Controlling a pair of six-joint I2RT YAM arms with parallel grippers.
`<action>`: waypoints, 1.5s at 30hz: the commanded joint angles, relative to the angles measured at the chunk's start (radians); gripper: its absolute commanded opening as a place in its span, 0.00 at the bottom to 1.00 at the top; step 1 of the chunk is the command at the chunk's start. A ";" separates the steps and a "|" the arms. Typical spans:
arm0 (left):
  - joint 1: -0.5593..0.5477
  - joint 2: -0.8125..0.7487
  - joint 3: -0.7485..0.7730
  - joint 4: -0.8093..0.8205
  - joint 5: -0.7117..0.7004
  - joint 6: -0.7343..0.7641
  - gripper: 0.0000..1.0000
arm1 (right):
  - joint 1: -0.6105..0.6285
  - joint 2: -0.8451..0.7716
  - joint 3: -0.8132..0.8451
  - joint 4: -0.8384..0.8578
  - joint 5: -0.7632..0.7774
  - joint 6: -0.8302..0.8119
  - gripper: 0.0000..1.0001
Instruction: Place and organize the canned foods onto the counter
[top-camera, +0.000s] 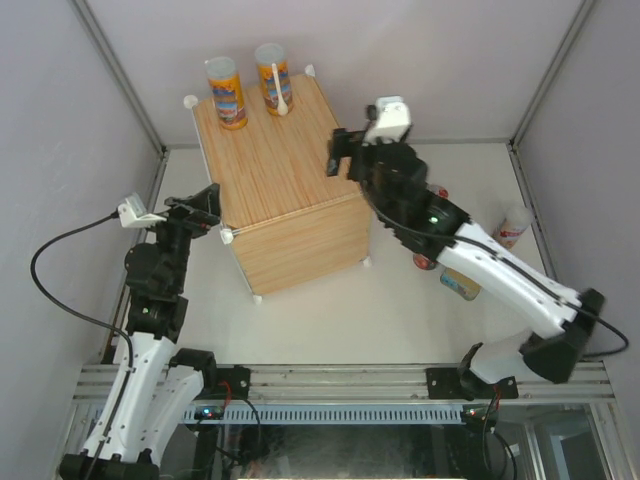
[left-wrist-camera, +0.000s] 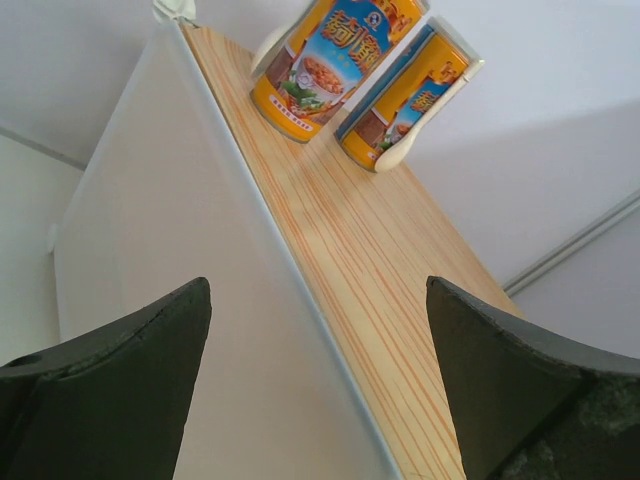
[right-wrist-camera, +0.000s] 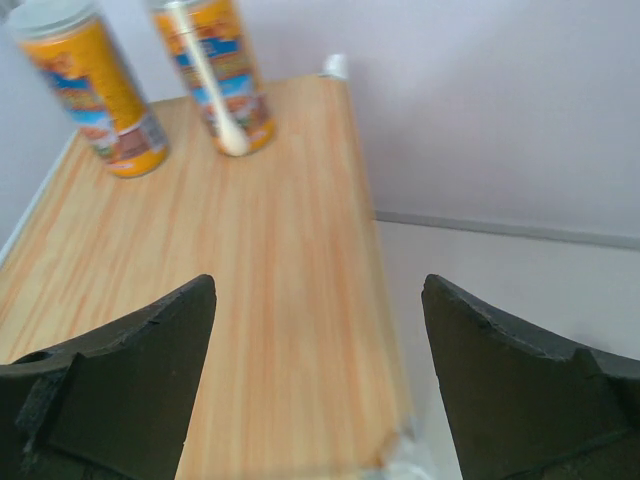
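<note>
Nearest you, on the table (top-camera: 330, 320) to the right, is what is left to do. A flat tin (top-camera: 460, 284) lies just beside your right forearm. A tall can (top-camera: 513, 226) with a pale lid sits farther out by the right wall. Two red shapes (top-camera: 425, 262) peek out from under the arm; they are probably more cans, but too little shows for you to count on it.

Your left gripper (left-wrist-camera: 318, 300) is wide open and holds nothing. It sits just beside the counter's (top-camera: 290, 190) near-left corner, and you cannot tell whether it touches.

Your right gripper (right-wrist-camera: 318, 285) is also spread wide and empty. It hovers over the counter's right edge, about halfway back, with bare wood between its fingers.

At the far edge of the counter stand the two orange cans already placed, upright and near each other. They are the left can (top-camera: 227, 93) and the right can (top-camera: 273, 78), which has a white spoon on its side.

By this showing you are perhaps a third of the way through, with two cans up and at least two to fetch. The front of the counter top is free for them. Since the remaining cans lie on the right, the next pick likely falls to your right arm.
</note>
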 joint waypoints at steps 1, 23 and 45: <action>0.014 -0.029 -0.019 0.044 -0.049 -0.003 0.92 | -0.053 -0.195 -0.167 -0.048 0.139 0.157 0.83; 0.013 -0.039 -0.029 0.073 -0.022 0.074 0.92 | -0.593 -0.043 -0.420 -0.222 -0.103 0.734 0.85; 0.014 -0.042 -0.037 0.105 0.025 0.033 0.92 | -0.690 0.357 -0.208 -0.301 -0.169 0.671 0.87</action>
